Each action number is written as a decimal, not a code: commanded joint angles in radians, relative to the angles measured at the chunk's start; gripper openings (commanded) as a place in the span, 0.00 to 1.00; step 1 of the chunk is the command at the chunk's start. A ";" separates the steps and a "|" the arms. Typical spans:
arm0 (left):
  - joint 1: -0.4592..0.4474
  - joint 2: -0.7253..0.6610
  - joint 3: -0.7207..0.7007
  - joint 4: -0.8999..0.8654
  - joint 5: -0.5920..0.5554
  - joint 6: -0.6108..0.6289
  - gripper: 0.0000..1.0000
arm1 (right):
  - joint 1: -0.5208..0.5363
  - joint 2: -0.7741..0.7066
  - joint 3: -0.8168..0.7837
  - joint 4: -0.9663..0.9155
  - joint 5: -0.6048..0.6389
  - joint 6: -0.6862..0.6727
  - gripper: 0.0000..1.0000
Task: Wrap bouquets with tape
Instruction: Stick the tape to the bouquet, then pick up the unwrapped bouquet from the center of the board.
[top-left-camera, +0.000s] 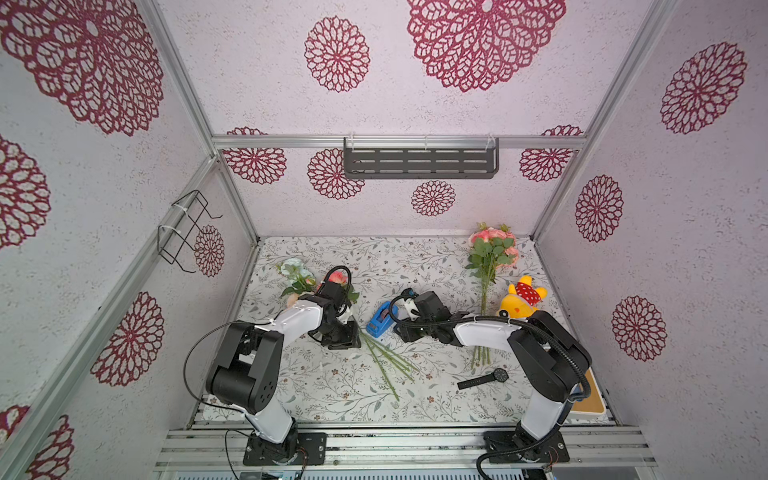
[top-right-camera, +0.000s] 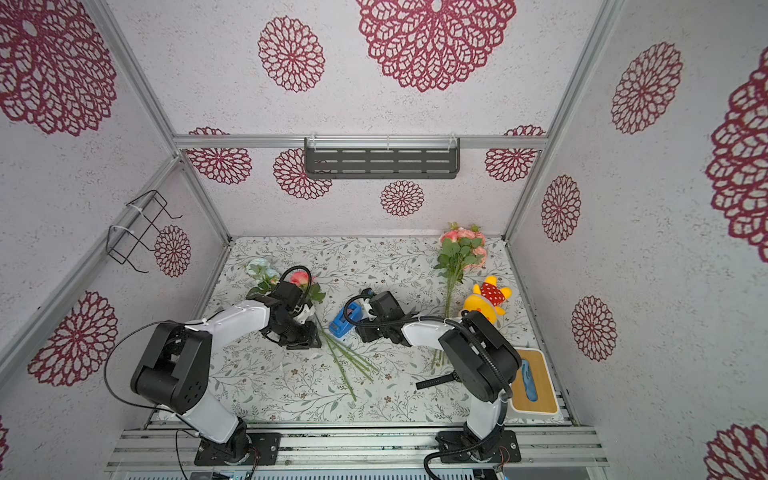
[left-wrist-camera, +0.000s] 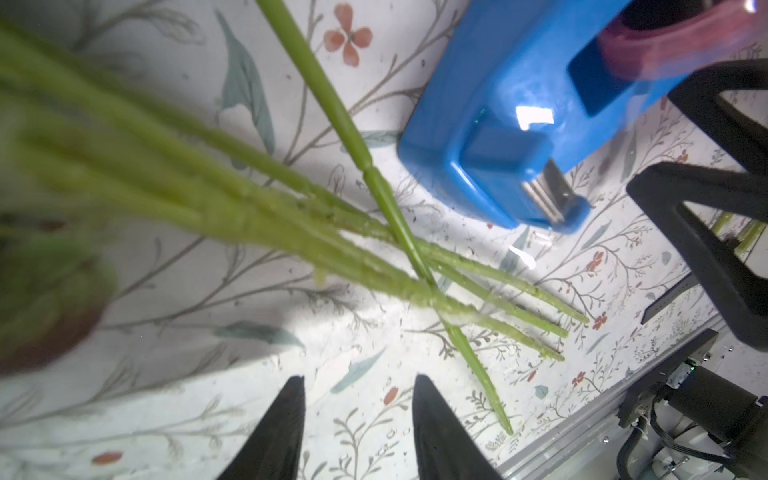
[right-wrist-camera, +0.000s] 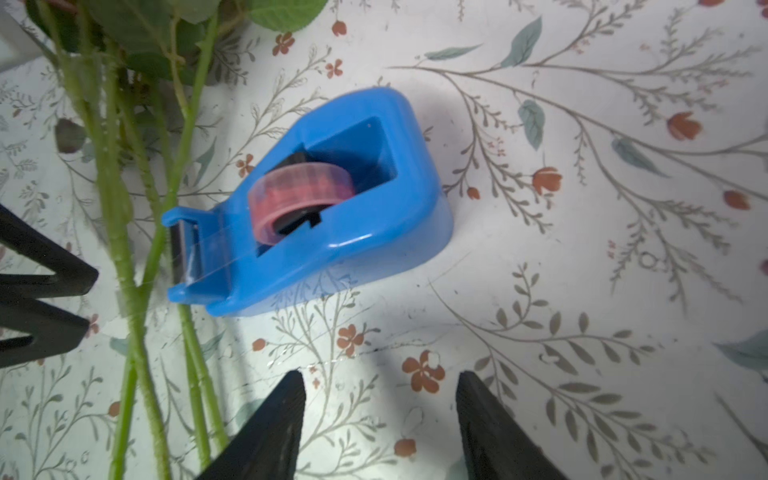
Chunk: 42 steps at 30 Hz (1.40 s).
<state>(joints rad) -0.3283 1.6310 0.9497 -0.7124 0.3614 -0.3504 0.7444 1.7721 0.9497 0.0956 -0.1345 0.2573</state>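
Two bouquets, one tape dispenser — one plush toy, one wristwatch.

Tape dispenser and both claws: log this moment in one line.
left claw: open, empty, by bouquet stems | right claw: open, empty, facing tape dispenser

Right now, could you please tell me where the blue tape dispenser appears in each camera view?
In a top view: tape dispenser on the table, between the two arms.
In a top view: same spot, between the arms.
Left wrist: close, partly cut off, cutter end toward the open left gripper.
Right wrist: whole, roll showing, beyond the open right gripper.
Shared landmark: green stems beside its cutter end.
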 joint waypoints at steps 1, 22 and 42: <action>0.005 -0.070 -0.036 0.004 -0.025 -0.047 0.47 | 0.046 -0.038 0.034 -0.076 -0.030 -0.064 0.66; -0.097 -0.215 -0.411 0.753 -0.272 -1.194 0.79 | 0.136 0.004 0.094 -0.045 0.072 -0.064 0.70; -0.116 -0.181 -0.408 0.725 -0.494 -1.303 0.75 | 0.167 0.163 0.283 -0.194 0.019 -0.059 0.62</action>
<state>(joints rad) -0.4351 1.4258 0.5350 0.0063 -0.1005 -1.6218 0.8963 1.9156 1.1961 -0.0391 -0.1703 0.1795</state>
